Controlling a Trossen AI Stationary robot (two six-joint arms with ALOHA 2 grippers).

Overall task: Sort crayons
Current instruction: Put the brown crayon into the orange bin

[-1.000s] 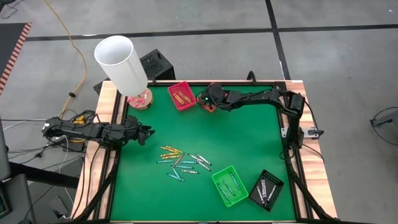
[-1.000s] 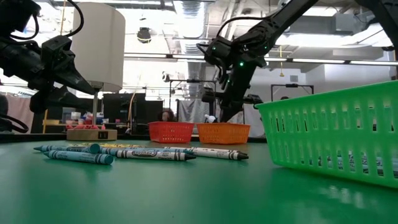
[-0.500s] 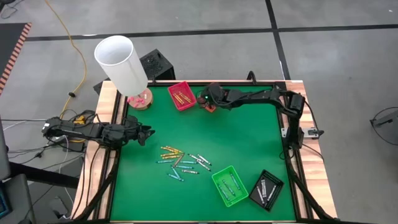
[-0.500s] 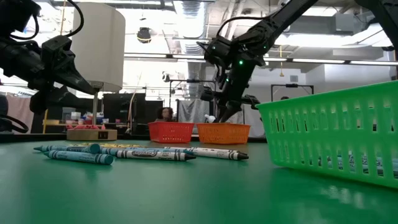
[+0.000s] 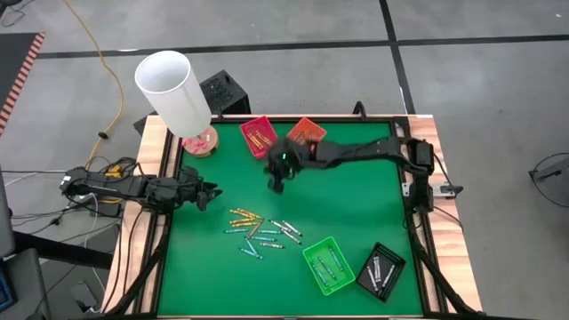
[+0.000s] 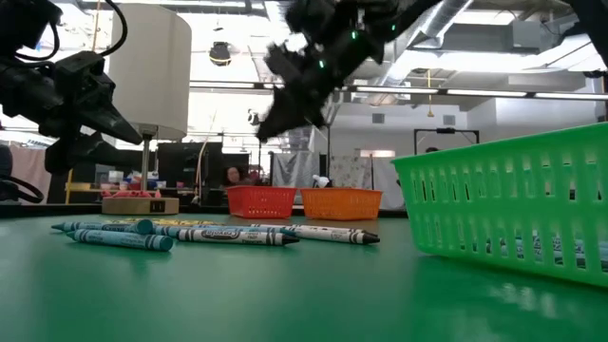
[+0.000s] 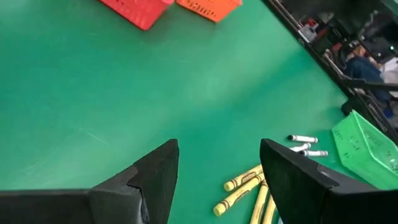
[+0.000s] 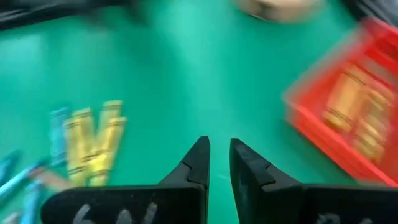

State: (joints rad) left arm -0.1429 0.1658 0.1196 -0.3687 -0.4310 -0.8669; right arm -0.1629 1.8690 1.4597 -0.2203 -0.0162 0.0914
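The right gripper [image 5: 277, 182] is held above the green mat [image 5: 356, 204], near the red tray [image 5: 259, 136], fingers slightly parted and nothing grasped. Loose crayons [image 5: 260, 231] lie mid-mat. The left gripper [image 5: 210, 192] is parked at the mat's left edge, spread wide and empty.

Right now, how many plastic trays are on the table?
4: the red tray and orange tray side by side at the far edge, the green tray and black tray together at the near right corner.
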